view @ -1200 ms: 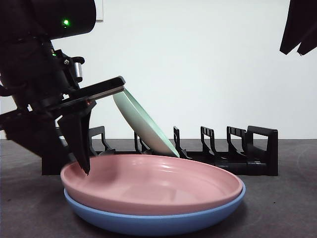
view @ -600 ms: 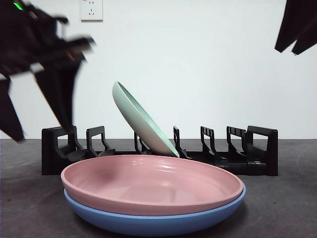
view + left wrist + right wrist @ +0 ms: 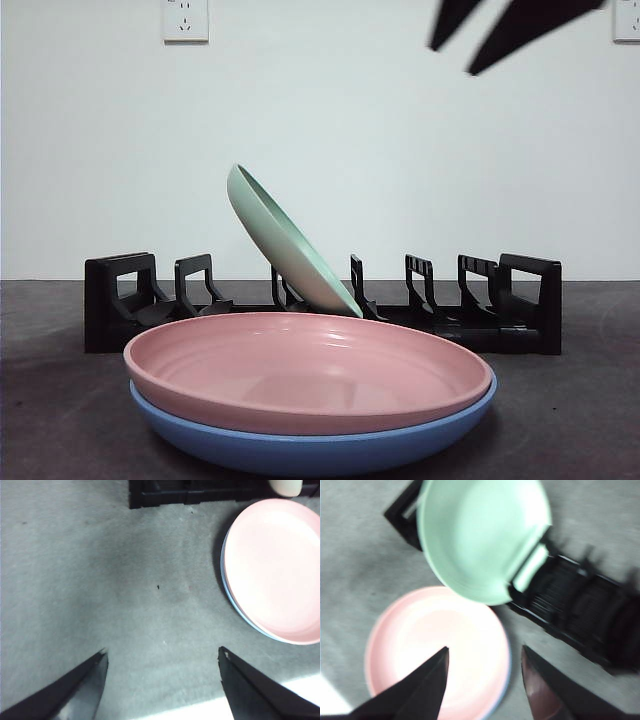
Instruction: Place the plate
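- Gone from the front view's left side is the left claw [image 3: 162, 672]; it now hangs spread wide and empty over the bare grey desk [image 3: 100, 580], beside the stacked plates.
- Long black slotted plastic rack [image 3: 480, 310] stands behind the stack.
- Round pink plate [image 3: 300, 365] rests inside a round blue plate [image 3: 300, 450].
- Pale green round plate [image 3: 285, 245] leans tilted in a rack slot.
- Right claw [image 3: 482, 672], spread and empty, hovers above the pink plate.
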Controlling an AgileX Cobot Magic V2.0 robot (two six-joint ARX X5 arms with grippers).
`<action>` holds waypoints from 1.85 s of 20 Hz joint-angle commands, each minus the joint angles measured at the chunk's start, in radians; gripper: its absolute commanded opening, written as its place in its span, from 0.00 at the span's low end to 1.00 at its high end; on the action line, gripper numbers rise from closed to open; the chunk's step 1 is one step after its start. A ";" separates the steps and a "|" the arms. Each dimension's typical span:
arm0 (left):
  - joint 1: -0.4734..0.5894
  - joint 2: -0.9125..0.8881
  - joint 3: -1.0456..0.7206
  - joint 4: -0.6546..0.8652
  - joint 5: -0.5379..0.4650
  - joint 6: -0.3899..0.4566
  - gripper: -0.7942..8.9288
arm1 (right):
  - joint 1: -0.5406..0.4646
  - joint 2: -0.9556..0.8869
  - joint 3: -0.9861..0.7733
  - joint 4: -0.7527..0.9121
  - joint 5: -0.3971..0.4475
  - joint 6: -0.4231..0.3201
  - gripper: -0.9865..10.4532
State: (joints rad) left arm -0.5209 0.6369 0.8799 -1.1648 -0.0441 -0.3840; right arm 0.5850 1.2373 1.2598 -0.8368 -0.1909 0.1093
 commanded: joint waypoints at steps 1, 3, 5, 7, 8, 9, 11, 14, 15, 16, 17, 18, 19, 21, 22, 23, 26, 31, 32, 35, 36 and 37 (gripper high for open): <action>-0.002 -0.048 0.016 -0.011 -0.002 -0.042 0.44 | 0.046 0.132 0.144 -0.049 -0.004 0.035 0.29; -0.002 -0.084 0.016 -0.023 -0.002 -0.052 0.44 | 0.082 0.242 0.258 -0.069 -0.003 0.037 0.29; -0.002 -0.103 0.016 -0.033 -0.002 -0.056 0.44 | 0.115 0.341 0.356 -0.071 0.004 0.042 0.29; -0.002 -0.104 0.016 -0.048 -0.003 -0.056 0.44 | 0.145 0.425 0.437 -0.069 0.012 0.047 0.29; -0.002 -0.103 0.016 -0.052 -0.003 -0.056 0.44 | 0.158 0.467 0.477 -0.068 0.018 0.049 0.29; -0.002 -0.103 0.016 -0.051 -0.004 -0.056 0.44 | 0.170 0.498 0.507 -0.065 0.036 0.049 0.30; -0.002 -0.103 0.016 -0.051 -0.008 -0.071 0.44 | 0.189 0.553 0.553 -0.046 0.062 0.049 0.33; -0.002 -0.103 0.016 -0.051 -0.010 -0.074 0.44 | 0.201 0.603 0.573 -0.002 0.060 0.049 0.33; -0.002 -0.103 0.016 -0.051 -0.010 -0.074 0.44 | 0.201 0.617 0.573 0.007 0.061 0.049 0.33; -0.002 -0.103 0.016 -0.051 -0.010 -0.074 0.44 | 0.201 0.628 0.573 0.008 0.061 0.049 0.33; -0.002 -0.103 0.016 -0.051 -0.010 -0.074 0.44 | 0.201 0.639 0.573 0.013 0.061 0.049 0.33; -0.002 -0.103 0.016 -0.051 -0.010 -0.074 0.44 | 0.201 0.652 0.573 0.026 0.061 0.048 0.33; -0.002 -0.103 0.016 -0.051 -0.010 -0.074 0.44 | 0.201 0.658 0.573 0.034 0.061 0.048 0.33; -0.002 -0.103 0.016 -0.051 -0.013 -0.074 0.44 | 0.200 0.674 0.573 0.051 0.061 0.048 0.33; -0.002 -0.103 0.016 -0.050 -0.014 -0.074 0.44 | 0.200 0.684 0.573 0.055 0.060 0.048 0.33; -0.002 -0.103 0.016 -0.050 -0.018 -0.074 0.44 | 0.200 0.692 0.573 0.055 0.060 0.048 0.33; -0.002 -0.103 0.016 -0.050 -0.021 -0.074 0.44 | 0.200 0.717 0.573 0.051 0.061 0.049 0.32; -0.002 -0.103 0.016 -0.050 -0.038 -0.074 0.44 | 0.201 0.728 0.573 0.050 0.060 0.049 0.20; -0.002 -0.103 0.016 -0.050 -0.038 -0.073 0.44 | 0.201 0.728 0.573 0.047 0.060 0.049 0.15; -0.002 -0.103 0.016 -0.050 -0.038 -0.074 0.44 | 0.201 0.728 0.573 0.046 0.059 0.049 0.10; -0.002 -0.103 0.016 -0.050 -0.038 -0.074 0.44 | 0.201 0.728 0.573 0.046 0.056 0.050 0.10; -0.002 -0.103 0.016 -0.050 -0.038 -0.074 0.44 | 0.201 0.728 0.573 0.044 0.056 0.056 0.10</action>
State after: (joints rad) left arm -0.5209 0.5293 0.8799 -1.2240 -0.0769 -0.4568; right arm 0.7761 1.9457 1.8065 -0.8009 -0.1326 0.1593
